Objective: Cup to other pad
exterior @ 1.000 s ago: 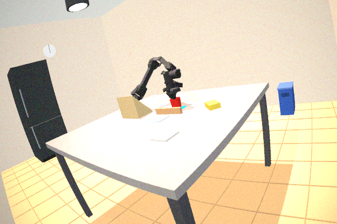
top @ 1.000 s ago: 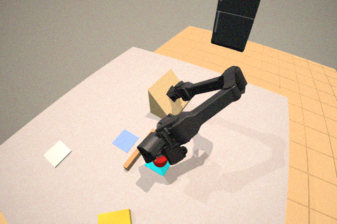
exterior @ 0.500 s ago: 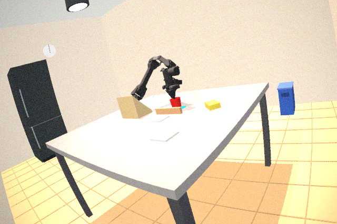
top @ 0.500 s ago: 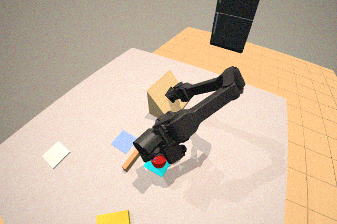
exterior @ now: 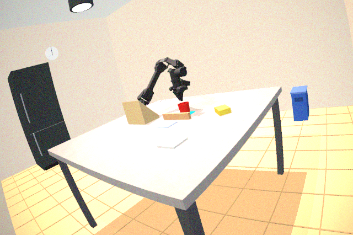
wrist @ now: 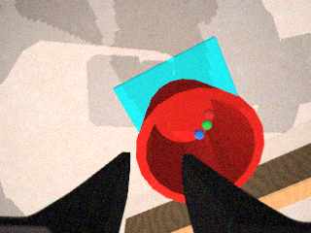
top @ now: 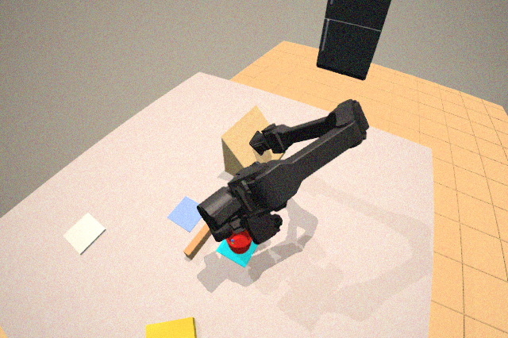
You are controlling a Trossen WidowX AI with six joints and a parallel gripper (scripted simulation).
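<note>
The pale table (top: 123, 154) carries a tan wedge block (top: 242, 144) by the arm's base. From the wedge, a light-blue pad (top: 184, 213), wooden bar (top: 198, 243) and cyan pad (top: 236, 255) lie toward 6 o'clock, a white pad (top: 83, 232) toward 8, a yellow block (top: 171, 328) at the near edge.

From my seat, the exterior view gives me plain beige walls (exterior: 228, 27) meeting in a corner at about eleven o'clock. A black drum-shaped pendant lamp (exterior: 80, 0) hangs lit at ten o'clock, and a small round white wall clock (exterior: 51, 53) sits below it. A tall black two-door fridge (exterior: 34, 115) stands at nine o'clock. The floor is pale yellow square tile (exterior: 327, 147) with an orange rectangular rug (exterior: 256, 195) under the white dark-legged table (exterior: 137, 169). A blue box-shaped bin (exterior: 299, 102) stands at three o'clock.
</note>
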